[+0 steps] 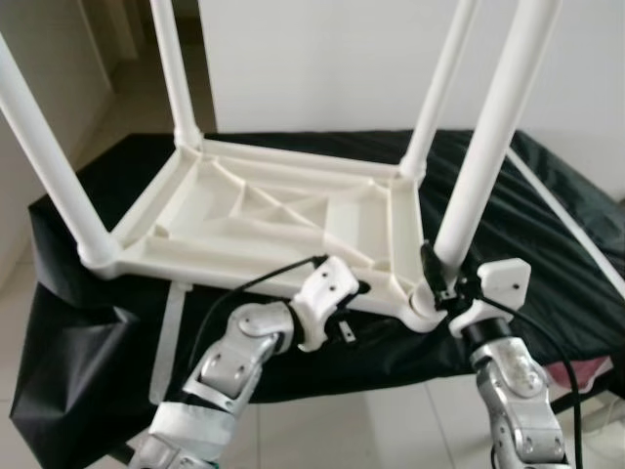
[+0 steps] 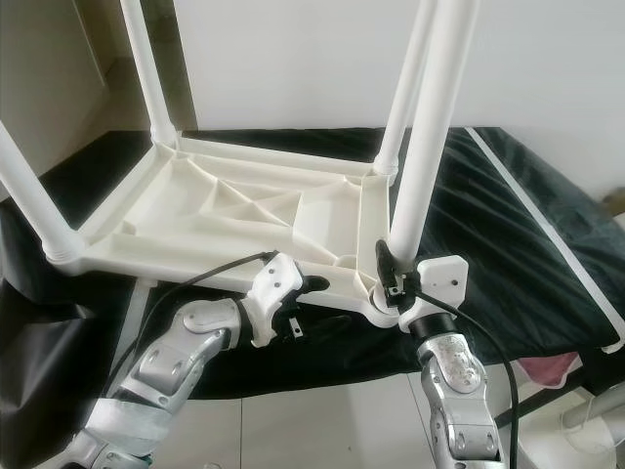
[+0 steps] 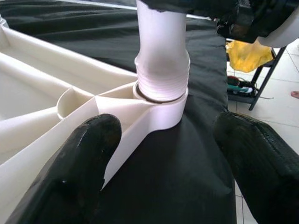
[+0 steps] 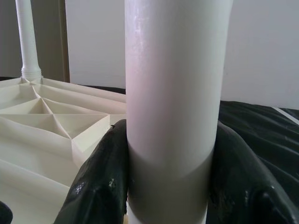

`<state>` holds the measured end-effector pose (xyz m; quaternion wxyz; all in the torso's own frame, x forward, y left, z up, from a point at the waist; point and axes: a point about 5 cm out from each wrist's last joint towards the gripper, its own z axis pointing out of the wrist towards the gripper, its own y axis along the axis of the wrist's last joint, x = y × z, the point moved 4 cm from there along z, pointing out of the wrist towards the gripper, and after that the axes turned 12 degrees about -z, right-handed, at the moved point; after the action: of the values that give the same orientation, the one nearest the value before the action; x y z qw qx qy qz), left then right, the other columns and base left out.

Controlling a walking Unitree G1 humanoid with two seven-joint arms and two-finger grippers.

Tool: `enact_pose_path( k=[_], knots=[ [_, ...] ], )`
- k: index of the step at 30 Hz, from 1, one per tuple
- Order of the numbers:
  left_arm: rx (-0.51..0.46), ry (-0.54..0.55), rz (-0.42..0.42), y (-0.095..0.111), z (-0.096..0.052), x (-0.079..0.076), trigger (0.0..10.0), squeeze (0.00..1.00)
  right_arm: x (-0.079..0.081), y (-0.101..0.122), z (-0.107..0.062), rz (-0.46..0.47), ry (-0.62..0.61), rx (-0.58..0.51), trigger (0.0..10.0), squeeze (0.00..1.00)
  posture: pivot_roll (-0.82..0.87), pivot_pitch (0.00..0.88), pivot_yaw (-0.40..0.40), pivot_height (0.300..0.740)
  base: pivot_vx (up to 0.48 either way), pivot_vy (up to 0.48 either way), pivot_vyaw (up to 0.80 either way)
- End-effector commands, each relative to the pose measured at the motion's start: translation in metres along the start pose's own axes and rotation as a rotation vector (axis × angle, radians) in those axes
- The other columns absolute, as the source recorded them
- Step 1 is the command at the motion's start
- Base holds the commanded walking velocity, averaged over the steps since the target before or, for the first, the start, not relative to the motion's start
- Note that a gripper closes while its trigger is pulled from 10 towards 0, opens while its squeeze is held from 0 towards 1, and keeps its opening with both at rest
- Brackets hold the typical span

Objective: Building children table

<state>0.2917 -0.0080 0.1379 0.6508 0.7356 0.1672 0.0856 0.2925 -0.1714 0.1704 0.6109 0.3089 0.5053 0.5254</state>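
So the white plastic children's table (image 1: 283,220) is flipped upside down on a black cloth (image 1: 547,254) that covers the table underneath, with all four legs pointing up. The right tool (image 4: 170,186) is clamped around the near right leg (image 1: 493,137) just above where it screws into its corner socket (image 3: 161,109), one black finger (image 4: 100,186) on each side of the tube. The threaded end of that leg sits in the socket with some thread visible above the rim. The left tool (image 3: 163,163) is down low by the near edge of the tabletop frame, fingers (image 3: 77,172) spread apart, one just beside the frame rib and the other over the cloth, pointed at that same corner.
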Motion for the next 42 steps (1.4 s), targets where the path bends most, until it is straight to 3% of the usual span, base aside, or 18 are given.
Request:
enact_pose_path(
  k=[1, 7, 19, 25, 27, 30, 37, 42],
  knots=[
    [-0.002, -0.016, 0.008, 0.004, 0.001, -0.002, 10.0, 0.0, 0.001, -0.006, -0.001, -0.006, 0.009, 0.02, 10.0, 0.0, 0.02, 0.0, -0.023, 0.74, 0.0, 0.0, 0.0],
    [-0.001, -0.012, 0.009, 0.004, 0.0, -0.002, 10.0, 0.0, 0.013, -0.01, -0.009, 0.004, 0.079, 0.006, 10.0, 0.0, 0.02, 0.0, -0.023, 0.74, 0.0, 0.0, 0.0],
    [-0.004, -0.013, 0.018, 0.006, -0.001, -0.001, 10.0, 0.0, 0.021, -0.009, -0.015, 0.043, 0.069, -0.031, 10.0, 0.0, 0.02, 0.0, -0.019, 0.74, 0.0, 0.0, 0.0],
    [-0.003, -0.015, 0.028, 0.007, -0.001, 0.0, 10.0, 0.0, 0.024, -0.017, -0.023, 0.126, 0.05, -0.015, 10.0, 0.0, 0.02, 0.0, -0.018, 0.74, 0.0, 0.0, 0.0],
    [-0.002, -0.015, 0.03, 0.009, -0.002, 0.001, 10.0, 0.0, 0.024, -0.029, -0.029, 0.132, 0.021, 0.045, 10.0, 0.0, 0.02, 0.0, -0.009, 0.74, 0.0, 0.0, 0.0],
    [-0.002, -0.016, 0.03, 0.009, -0.002, 0.001, 10.0, 0.0, 0.023, -0.031, -0.029, 0.139, 0.012, 0.052, 10.0, 0.0, 0.02, 0.0, -0.009, 0.74, 0.0, 0.0, 0.0],
    [0.0, -0.023, 0.037, 0.01, -0.001, 0.001, 10.0, 0.0, 0.021, -0.045, -0.023, 0.155, 0.017, 0.145, 10.0, 0.0, 0.02, 0.0, -0.002, 0.74, 0.0, 0.0, 0.0],
    [0.0, -0.023, 0.039, 0.01, -0.001, 0.001, 10.0, 0.0, 0.018, -0.053, -0.014, 0.098, 0.036, 0.217, 10.0, 0.0, 0.02, 0.0, -0.004, 0.74, 0.0, 0.0, 0.0]
  ],
)
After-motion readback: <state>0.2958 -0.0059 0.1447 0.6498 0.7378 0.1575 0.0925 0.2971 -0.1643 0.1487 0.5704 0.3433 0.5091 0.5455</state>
